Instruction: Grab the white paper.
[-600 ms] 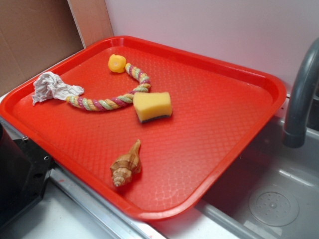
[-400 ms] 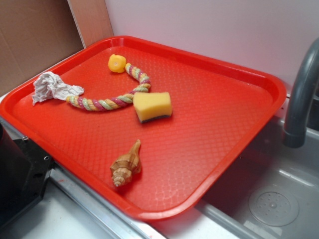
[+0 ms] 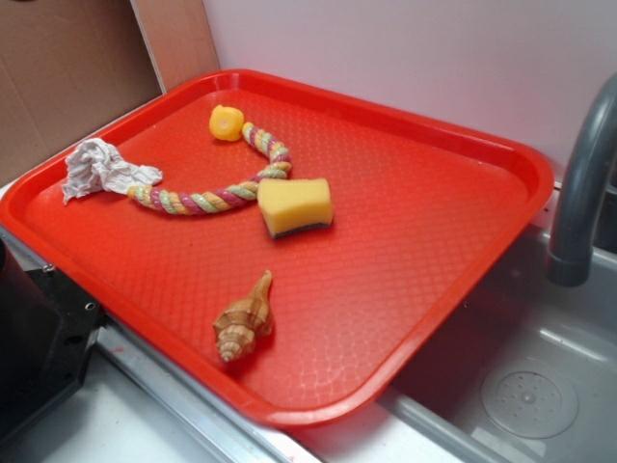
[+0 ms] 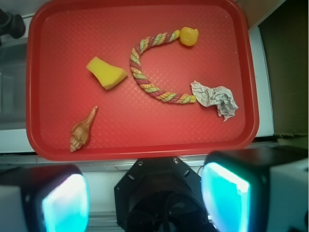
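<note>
In the wrist view the gripper [image 4: 145,200] points down from high above, its two fingers spread wide apart with nothing between them. One finger [image 4: 63,200] fills the lower left corner, the other sits at the lower right; both show glowing cyan inner pads and blur at the edges. A black octagonal mount sits between them. In the exterior view, a dark part of the robot shows at the lower left edge.
</note>
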Robot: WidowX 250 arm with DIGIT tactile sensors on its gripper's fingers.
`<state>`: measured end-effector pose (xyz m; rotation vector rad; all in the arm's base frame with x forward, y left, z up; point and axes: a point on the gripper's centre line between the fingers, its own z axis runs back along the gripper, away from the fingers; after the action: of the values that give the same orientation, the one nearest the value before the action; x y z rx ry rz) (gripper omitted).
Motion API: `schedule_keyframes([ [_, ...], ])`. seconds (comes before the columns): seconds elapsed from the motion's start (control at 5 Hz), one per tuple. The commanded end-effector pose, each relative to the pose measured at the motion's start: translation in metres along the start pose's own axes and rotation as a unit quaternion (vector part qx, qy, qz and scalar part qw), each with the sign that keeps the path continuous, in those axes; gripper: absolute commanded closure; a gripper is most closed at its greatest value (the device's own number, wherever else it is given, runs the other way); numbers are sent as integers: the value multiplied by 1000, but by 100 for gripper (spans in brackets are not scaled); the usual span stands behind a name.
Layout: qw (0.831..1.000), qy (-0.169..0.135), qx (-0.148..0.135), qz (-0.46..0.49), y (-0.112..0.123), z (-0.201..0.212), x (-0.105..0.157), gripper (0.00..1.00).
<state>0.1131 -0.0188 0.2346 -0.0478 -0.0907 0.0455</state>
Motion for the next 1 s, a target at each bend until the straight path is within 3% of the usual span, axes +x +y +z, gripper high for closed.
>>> schedule_keyframes([
  [0.0, 997, -8, 5, 81, 8, -5, 4, 0],
  [0.2, 980, -18, 14, 196, 21, -21, 1, 0],
  [0.6, 919, -49, 21, 392, 62, -61, -1, 0],
  [0.8, 868, -91, 50, 486, 90, -82, 5, 0],
])
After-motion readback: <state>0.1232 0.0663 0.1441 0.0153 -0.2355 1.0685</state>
